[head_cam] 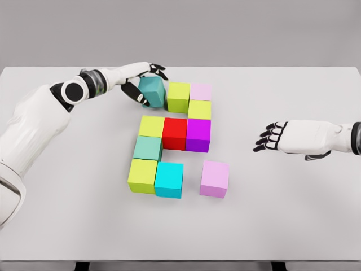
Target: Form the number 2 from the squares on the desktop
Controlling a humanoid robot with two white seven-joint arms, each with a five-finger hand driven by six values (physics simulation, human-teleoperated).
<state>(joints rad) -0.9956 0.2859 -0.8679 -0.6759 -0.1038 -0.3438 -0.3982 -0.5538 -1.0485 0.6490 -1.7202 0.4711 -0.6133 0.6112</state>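
Left hand (148,84), in the upper left of the frame, is clamped on a teal cube (152,91), dark fingertips curling over its top and down its near-left side. That cube sits tilted, touching or almost touching the left face of a yellow-green cube (179,96) that begins the top row. To the right of that one lies a pale pink cube (201,91), and just below the pink one a second yellow-green cube (199,109).

Across the middle of the frame runs a row of three touching cubes: a yellow-green one (152,126), a red cube (175,133) and a purple cube (198,134). Beneath the row's left end sits a sea-green cube (148,148), then another yellow-green cube (142,175) below it, with a cyan cube (169,179) touching its right side.

A lilac cube (214,178) stands alone, just right of the cyan one with a clear gap between them.

Right hand (277,137) hovers at the right of the frame, palm down above the white counter (293,214), fingers loosely spread and holding nothing, well apart from the cubes.
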